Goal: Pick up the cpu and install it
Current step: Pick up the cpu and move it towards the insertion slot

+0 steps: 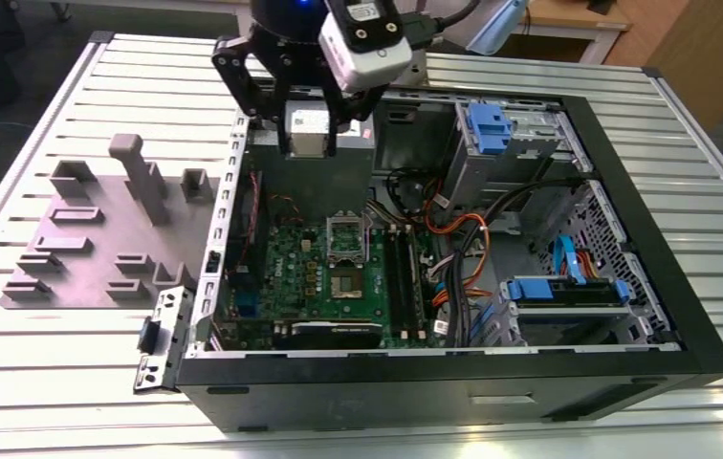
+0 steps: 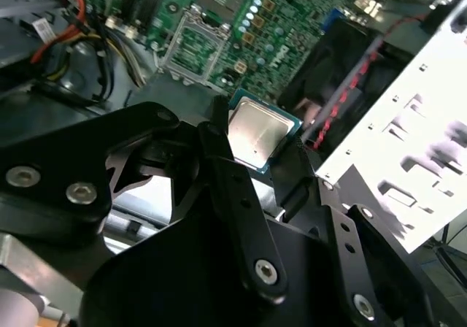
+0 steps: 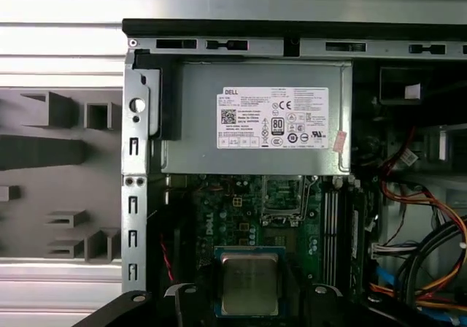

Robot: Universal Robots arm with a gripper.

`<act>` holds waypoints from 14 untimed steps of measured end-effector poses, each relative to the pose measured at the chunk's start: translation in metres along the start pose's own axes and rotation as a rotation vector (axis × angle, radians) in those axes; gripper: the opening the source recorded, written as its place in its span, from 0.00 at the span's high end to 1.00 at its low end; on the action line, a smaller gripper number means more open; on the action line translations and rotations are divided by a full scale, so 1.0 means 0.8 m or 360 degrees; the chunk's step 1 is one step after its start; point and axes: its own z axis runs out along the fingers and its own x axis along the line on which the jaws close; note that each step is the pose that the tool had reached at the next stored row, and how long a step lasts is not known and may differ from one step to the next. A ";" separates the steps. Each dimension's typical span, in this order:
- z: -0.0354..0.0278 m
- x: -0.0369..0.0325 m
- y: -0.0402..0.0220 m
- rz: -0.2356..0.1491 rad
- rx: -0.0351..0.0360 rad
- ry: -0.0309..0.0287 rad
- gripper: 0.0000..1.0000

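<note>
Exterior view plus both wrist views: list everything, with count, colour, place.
computer case: one, black, open, on the table
table: one, silver, slatted, under the case
motherboard: one, green, inside the case
cpu socket: one, silver-framed, on the motherboard
power supply: one, grey, inside the case
drive latches: two, blue, case's side at the exterior view's right
cables: several, orange and black, beside the motherboard
fixture tray: one, grey, on the table at the exterior view's left
cpu: one, silver-topped, in the claw above the case
claw: one, black, shut on the cpu
</note>
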 end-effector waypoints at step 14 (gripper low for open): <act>-0.0001 -0.0480 -0.0012 0.0004 0.0000 0.00001 0.53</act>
